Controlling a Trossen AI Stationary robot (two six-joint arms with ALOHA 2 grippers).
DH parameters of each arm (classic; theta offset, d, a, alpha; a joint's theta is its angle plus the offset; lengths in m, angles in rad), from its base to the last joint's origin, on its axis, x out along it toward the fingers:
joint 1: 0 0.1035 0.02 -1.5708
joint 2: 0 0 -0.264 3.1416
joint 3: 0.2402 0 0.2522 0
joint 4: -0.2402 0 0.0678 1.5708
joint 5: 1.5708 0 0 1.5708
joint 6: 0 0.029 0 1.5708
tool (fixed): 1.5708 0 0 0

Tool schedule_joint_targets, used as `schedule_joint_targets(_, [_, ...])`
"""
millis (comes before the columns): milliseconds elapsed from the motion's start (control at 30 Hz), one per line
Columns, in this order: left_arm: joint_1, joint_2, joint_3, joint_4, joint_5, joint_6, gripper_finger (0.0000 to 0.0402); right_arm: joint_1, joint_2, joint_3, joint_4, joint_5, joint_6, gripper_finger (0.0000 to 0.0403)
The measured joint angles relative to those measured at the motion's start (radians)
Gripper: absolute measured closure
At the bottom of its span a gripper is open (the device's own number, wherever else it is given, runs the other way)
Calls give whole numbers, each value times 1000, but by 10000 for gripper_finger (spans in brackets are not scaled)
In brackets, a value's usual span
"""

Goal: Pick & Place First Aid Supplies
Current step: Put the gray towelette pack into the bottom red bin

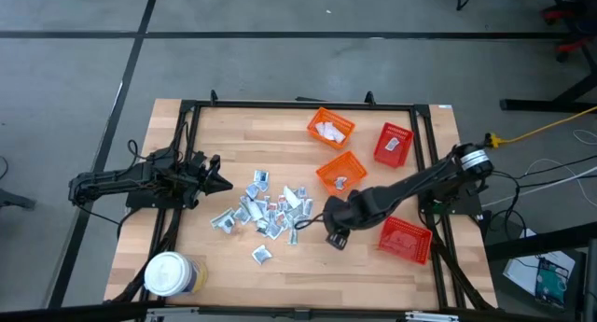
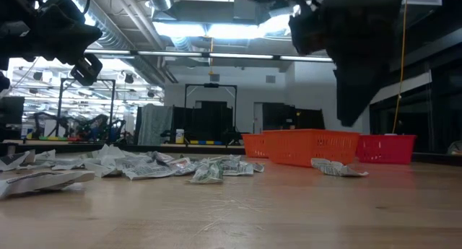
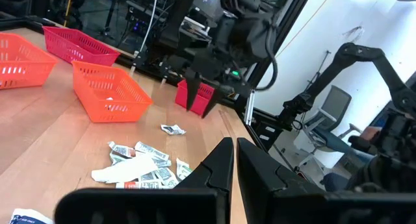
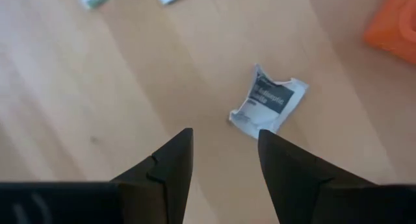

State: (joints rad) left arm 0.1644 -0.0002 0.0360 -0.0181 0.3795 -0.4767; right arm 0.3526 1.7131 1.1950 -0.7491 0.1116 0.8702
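The first aid supplies, small silvery-white sachets, lie in a loose pile (image 1: 266, 210) on the wooden table's middle, with one apart (image 1: 261, 255) toward the near edge. One crumpled sachet (image 4: 268, 104) lies flat on the wood by itself. My right gripper (image 4: 225, 138) hangs above the table, pointing steeply down and open, with that sachet just beyond its fingertips; in the high view it is right of the pile (image 1: 336, 238). My left gripper (image 1: 219, 182) waits at the table's left, level and shut on nothing (image 3: 233, 145).
Two orange baskets (image 1: 331, 128) (image 1: 340, 171) and a red one (image 1: 394, 145), each with sachets in it, stand at the far right. A second red basket (image 1: 406, 238) stands at the near right. A white-lidded jar (image 1: 168, 275) stands at the near left corner.
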Motion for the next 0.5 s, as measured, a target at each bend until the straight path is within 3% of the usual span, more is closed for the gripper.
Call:
schedule_joint_targets(267, [0, 0, 0, 0, 0, 0, 386, 19, 84, 0, 8, 141, -6, 229])
schedule_joint_targets(500, [0, 0, 0, 0, 0, 0, 386, 18, 171, 0, 31, 133, -62, 233])
